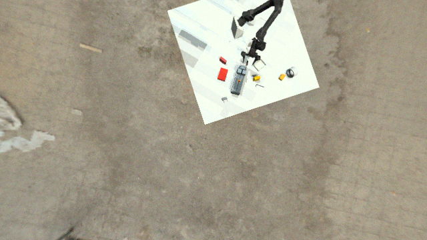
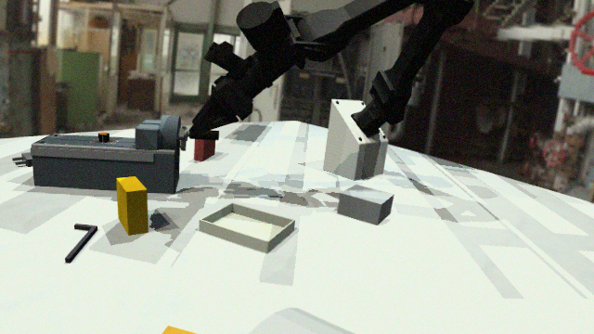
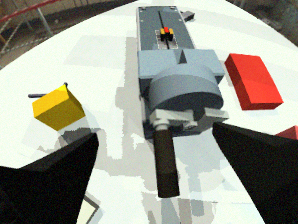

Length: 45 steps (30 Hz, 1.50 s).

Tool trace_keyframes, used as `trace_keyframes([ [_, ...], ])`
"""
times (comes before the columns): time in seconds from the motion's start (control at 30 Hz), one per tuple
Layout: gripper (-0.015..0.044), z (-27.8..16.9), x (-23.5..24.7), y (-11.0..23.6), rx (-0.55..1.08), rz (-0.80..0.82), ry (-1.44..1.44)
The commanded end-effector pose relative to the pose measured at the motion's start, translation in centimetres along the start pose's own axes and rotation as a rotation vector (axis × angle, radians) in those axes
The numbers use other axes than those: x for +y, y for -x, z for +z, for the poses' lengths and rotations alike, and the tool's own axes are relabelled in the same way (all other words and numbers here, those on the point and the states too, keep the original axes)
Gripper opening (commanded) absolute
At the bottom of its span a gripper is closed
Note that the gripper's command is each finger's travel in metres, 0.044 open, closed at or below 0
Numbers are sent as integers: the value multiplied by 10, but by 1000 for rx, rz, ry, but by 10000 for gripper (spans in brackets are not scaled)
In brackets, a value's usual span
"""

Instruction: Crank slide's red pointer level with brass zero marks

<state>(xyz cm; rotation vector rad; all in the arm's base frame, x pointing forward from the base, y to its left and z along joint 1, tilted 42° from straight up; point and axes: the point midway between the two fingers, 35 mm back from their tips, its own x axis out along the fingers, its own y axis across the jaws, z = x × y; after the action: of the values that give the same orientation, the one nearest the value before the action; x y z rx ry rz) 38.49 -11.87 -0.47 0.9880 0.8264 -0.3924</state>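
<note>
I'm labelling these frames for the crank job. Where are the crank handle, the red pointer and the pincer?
crank handle (image 3: 166, 165), wrist view, middle of the dark bar.
red pointer (image 3: 165, 31), wrist view, small red-orange mark on the slide.
pincer (image 2: 197, 131), exterior view, midway between the open fingertips beside the crank.

We take this for an industrial workshop or old factory hall. From above, the white table (image 1: 213, 110) stands on a stained, cracked concrete floor (image 1: 133, 173). Behind it, in the exterior view, we see a dim hall with a green cabinet (image 2: 79, 88), a red valve handwheel (image 2: 584, 46) on pipework, and a lit doorway (image 2: 187, 65), all blurred.
</note>
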Motion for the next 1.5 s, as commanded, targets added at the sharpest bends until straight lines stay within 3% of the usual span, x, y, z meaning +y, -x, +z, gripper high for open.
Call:
trace_keyframes([
  [0.0,440,-9,-5,-6,7,-12,-10],
  [0.6,440,-28,-5,-22,7,-11,-11],
  [1.17,0,-28,-5,-22,7,-11,-11],
  [1.47,0,-26,-5,-21,7,-11,-11],
])
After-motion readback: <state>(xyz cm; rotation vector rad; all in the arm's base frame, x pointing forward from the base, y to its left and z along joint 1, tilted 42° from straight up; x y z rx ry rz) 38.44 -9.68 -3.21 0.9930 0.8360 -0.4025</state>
